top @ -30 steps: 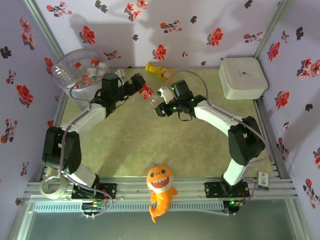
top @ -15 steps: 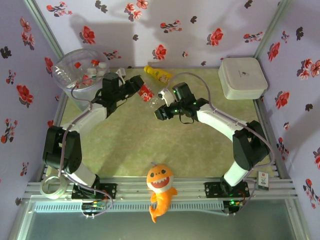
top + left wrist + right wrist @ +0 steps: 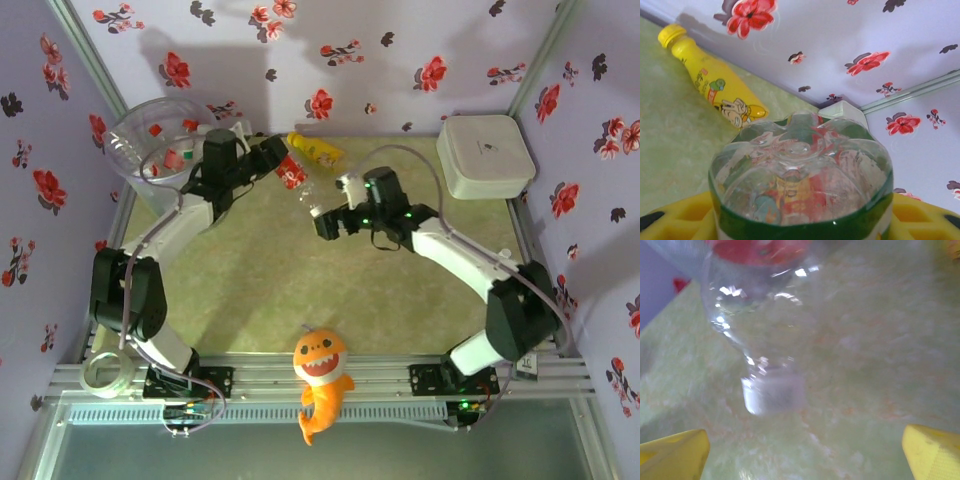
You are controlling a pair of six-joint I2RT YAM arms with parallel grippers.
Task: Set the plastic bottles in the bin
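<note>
A clear plastic bottle with a red label hangs above the mat, and my left gripper is shut on its body. In the left wrist view its clear base bulges between my yellow fingers. Its white cap points toward my right gripper, which stands open a little short of the cap, touching nothing. A yellow bottle lies by the back wall, just beyond the held one. The round translucent bin stands at the back left with several bottles inside.
A white square lidded box sits at the back right. An orange plush fish lies on the front rail between the arm bases. A roll of tape rests at the front left. Flowered walls close in the green mat.
The left gripper closed on the bottle and the right gripper let it go, opening wide and pulling back to the right. The left arm has drawn the bottle slightly toward the back.
</note>
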